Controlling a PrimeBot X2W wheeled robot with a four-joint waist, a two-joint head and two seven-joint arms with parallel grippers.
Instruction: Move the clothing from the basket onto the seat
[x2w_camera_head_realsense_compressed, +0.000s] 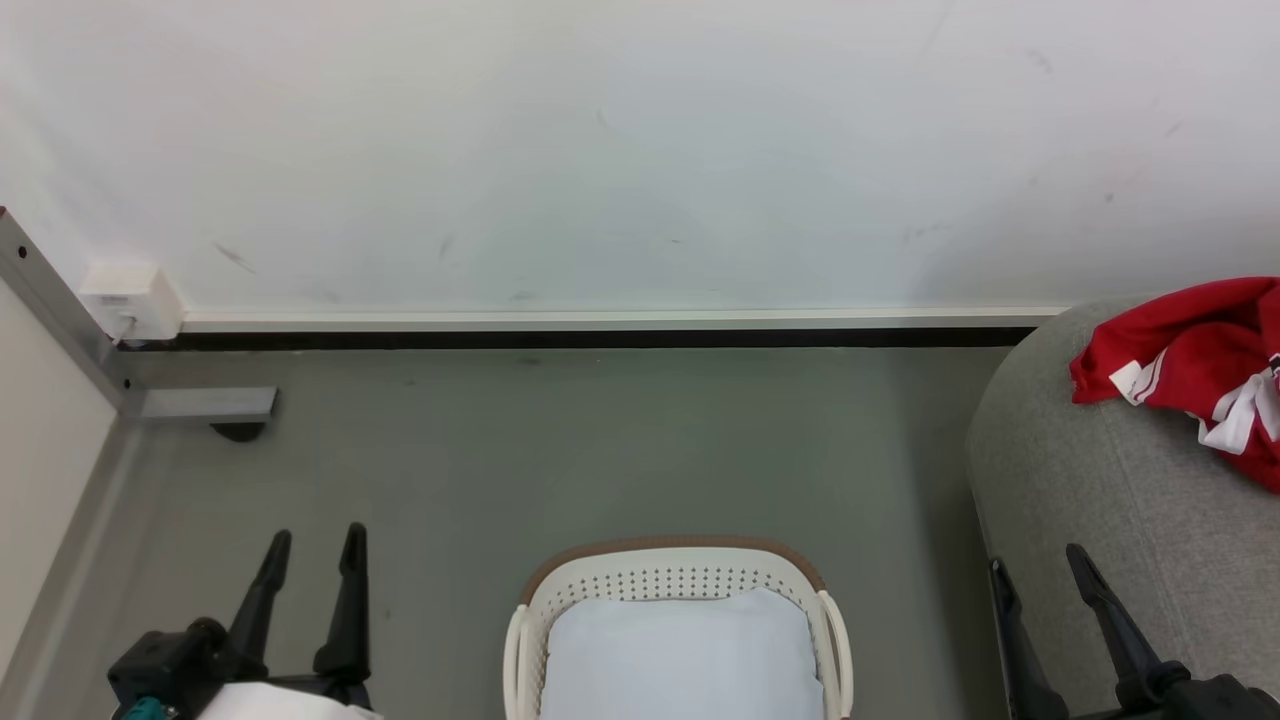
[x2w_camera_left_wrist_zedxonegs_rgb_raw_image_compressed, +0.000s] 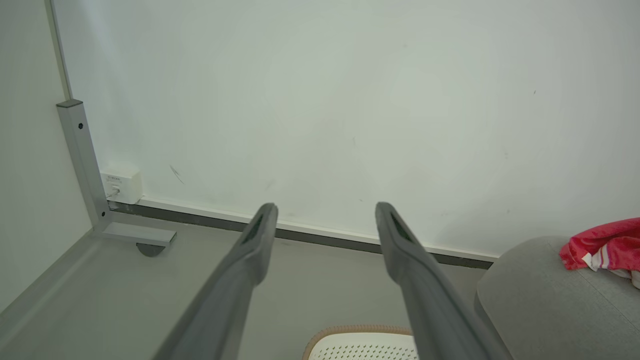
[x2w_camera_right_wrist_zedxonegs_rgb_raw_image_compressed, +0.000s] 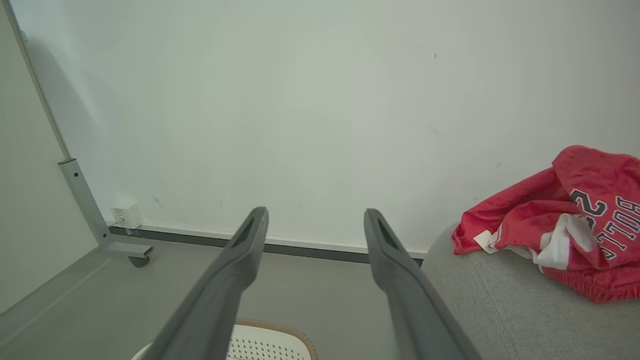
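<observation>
1. Wall (x2w_camera_head_realsense_compressed: 640, 150): pale, and spans 10 to 2 o'clock in the head view. A white skirting and a dark strip mark its foot.
2. Floor (x2w_camera_head_realsense_compressed: 600, 450): grey, with open room from the centre up to the wall foot. It is bounded by the metal frame (x2w_camera_head_realsense_compressed: 60, 320) at 9 o'clock and the seat at 3 o'clock.
3. Seat (x2w_camera_head_realsense_compressed: 1100, 500): light grey, at 3 to 5 o'clock. Its rounded corner faces the open floor.
4. Basket (x2w_camera_head_realsense_compressed: 680, 560): at 6 o'clock, on the floor between my two grippers and apart from the seat. A pale cloth (x2w_camera_head_realsense_compressed: 680, 650) lies in it.
5. Clothing (x2w_camera_head_realsense_compressed: 1190, 350): a red jersey lying crumpled on the seat at 3 o'clock, near the rounded corner and well apart from the basket.
6. My right gripper (x2w_camera_head_realsense_compressed: 1035, 560): at 5 o'clock, over the seat's near edge. The fingers tilt toward 11 and are spread wide.
7. My left gripper (x2w_camera_head_realsense_compressed: 317, 536): at 7 o'clock, over bare floor. The fingers point to 12 and are spread wide.
8. Wall box (x2w_camera_head_realsense_compressed: 130, 298): white, at 9 o'clock beside the frame.
</observation>
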